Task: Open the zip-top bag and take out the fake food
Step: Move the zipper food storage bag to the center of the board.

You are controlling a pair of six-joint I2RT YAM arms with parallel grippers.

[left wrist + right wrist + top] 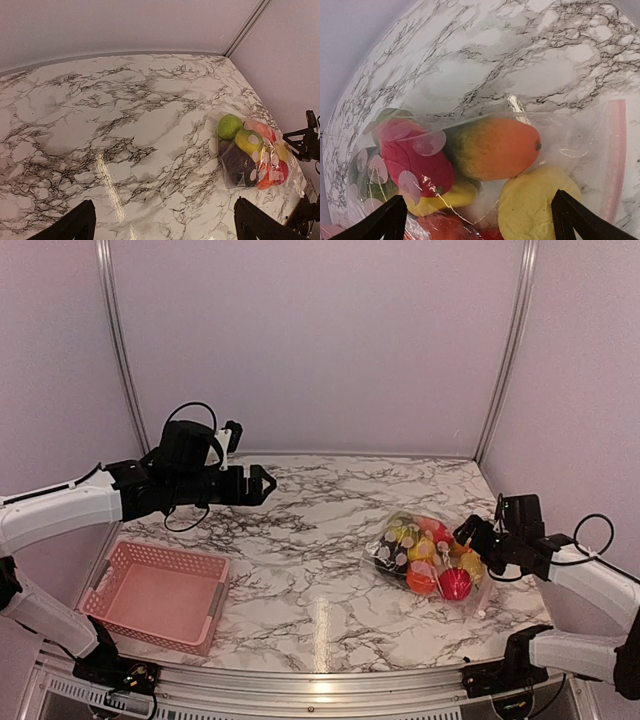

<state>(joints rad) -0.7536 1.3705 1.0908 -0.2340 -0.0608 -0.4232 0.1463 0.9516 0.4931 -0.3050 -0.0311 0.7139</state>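
Note:
The zip-top bag lies shut on the marble table at the right, packed with fake food: a red apple, a green fruit, a dark eggplant, an orange-green mango and a yellow lemon. Its pink zip strip runs along the right edge in the right wrist view. My right gripper is open and hovers close over the bag's right end, touching nothing. My left gripper is open and empty, high above the table's left-middle, well away from the bag.
A pink mesh basket stands at the front left, with nothing in it. Grey walls and metal posts close the table at the back and sides. The right arm's fingers show at the right edge of the left wrist view.

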